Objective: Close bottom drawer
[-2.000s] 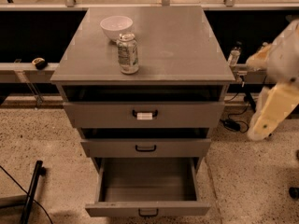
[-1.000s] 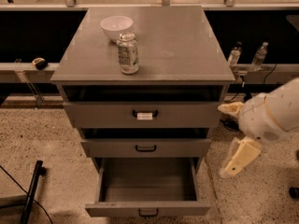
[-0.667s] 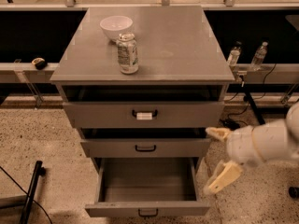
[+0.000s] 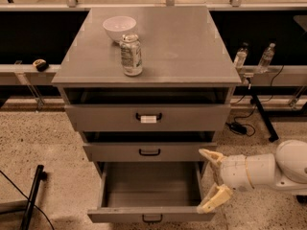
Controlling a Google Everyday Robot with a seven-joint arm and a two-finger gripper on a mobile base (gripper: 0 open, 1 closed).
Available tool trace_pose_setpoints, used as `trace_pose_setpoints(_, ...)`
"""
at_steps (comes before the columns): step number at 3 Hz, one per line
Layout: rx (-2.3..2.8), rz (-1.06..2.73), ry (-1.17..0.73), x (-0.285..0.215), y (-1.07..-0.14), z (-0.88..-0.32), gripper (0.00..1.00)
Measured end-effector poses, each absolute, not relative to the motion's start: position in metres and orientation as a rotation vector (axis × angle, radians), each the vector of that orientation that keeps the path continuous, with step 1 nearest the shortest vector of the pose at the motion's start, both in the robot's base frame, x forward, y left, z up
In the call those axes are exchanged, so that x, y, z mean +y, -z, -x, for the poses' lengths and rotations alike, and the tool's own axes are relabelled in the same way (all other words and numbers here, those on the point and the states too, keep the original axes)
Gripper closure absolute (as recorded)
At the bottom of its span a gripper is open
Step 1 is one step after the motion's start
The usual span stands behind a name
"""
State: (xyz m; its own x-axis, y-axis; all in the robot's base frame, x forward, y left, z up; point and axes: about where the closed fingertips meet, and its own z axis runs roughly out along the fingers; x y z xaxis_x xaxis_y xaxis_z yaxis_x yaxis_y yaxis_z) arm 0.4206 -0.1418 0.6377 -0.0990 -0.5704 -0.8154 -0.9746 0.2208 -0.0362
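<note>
The bottom drawer (image 4: 149, 214) of the grey cabinet is pulled far out, empty inside, with a small black bar handle at its front. My gripper (image 4: 211, 179) reaches in from the right on a white arm. It is open, one finger (image 4: 210, 155) beside the middle drawer's right end and the other (image 4: 214, 199) at the right front corner of the bottom drawer. I cannot tell whether it touches the drawer.
The top drawer (image 4: 148, 117) with a white label and the middle drawer (image 4: 149, 152) stick out slightly. A white bowl (image 4: 119, 28) and a can (image 4: 131, 55) stand on the cabinet top. Two bottles (image 4: 253, 56) stand on a ledge at the right. A black pole (image 4: 31, 196) lies lower left.
My gripper has come down from the upper right and moved left, from beside the cabinet top to the right front corner of the bottom drawer. The drawers have not moved.
</note>
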Motion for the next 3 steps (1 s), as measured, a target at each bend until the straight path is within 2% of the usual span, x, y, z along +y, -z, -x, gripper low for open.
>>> trace_pose_setpoints(1,1.852,1.360,-0.729,-0.147,-0.617,-0.433,0.00)
trace_pose_setpoints(3,1.730,1.228,-0.670,-0.156,-0.487,-0.446,0.00)
